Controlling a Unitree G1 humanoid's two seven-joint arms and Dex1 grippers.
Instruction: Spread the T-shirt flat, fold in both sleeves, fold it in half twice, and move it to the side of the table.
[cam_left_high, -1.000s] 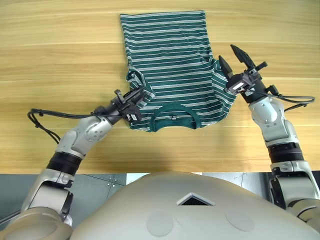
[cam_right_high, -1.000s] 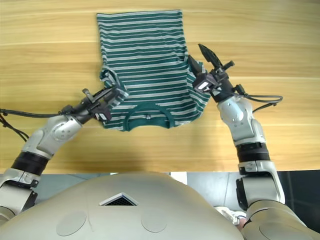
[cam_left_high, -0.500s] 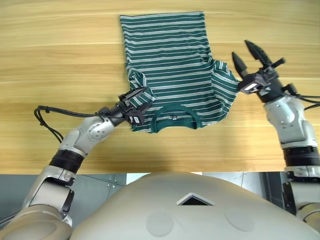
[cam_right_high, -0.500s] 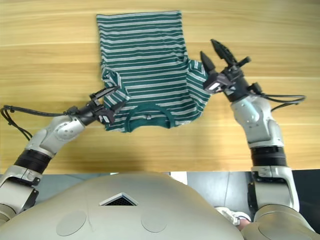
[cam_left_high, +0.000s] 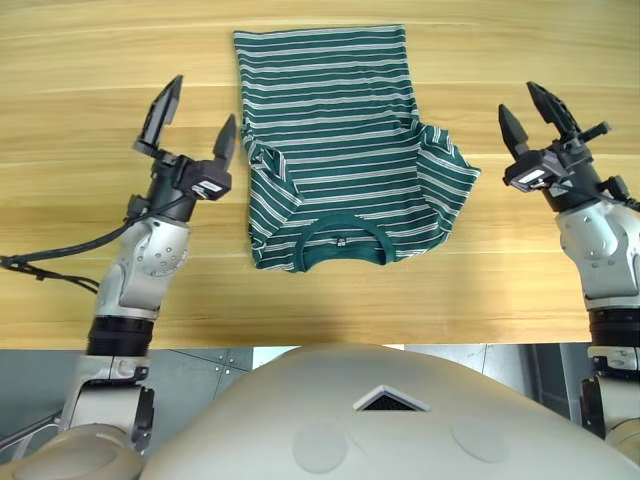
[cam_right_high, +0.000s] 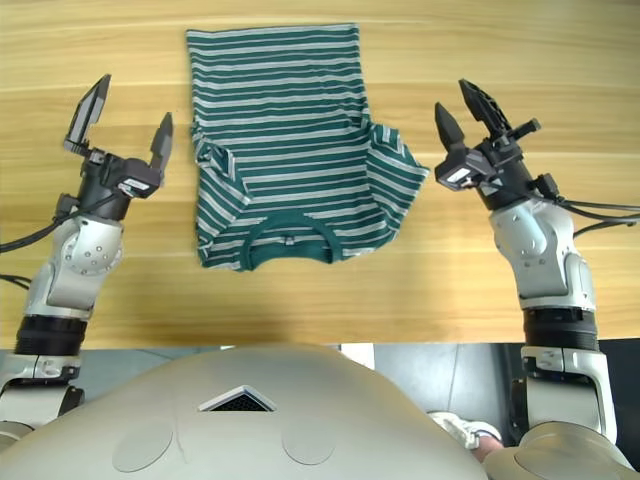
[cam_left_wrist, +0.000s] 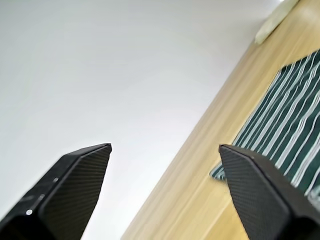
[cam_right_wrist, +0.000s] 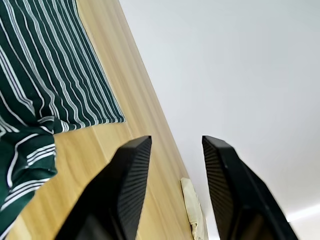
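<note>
While both my arms hang over the table, the head cameras show the T-shirt lying in the middle of it, green with white stripes. Its hem is on the far side and its collar is nearest me. Only the left sleeve is turned in onto the body. The left sleeve sits narrow along its edge, while the right sleeve is bunched and juts out a little past the side. My left gripper is held just beside the shirt's left edge, apart from the cloth, with its 2 fingers spread and nothing between them. My right gripper is off to the right of the bunched sleeve, also clear of it, with its 2 fingers apart and empty.

From my left wrist, 2 dark fingers stand wide apart against a white wall. Past them are the table's edge and a corner of the striped shirt.

From my right wrist, the 2 fingers show a gap between them. The shirt's hem corner lies flat on the wood, and a small pale object sits farther along the table.
</note>
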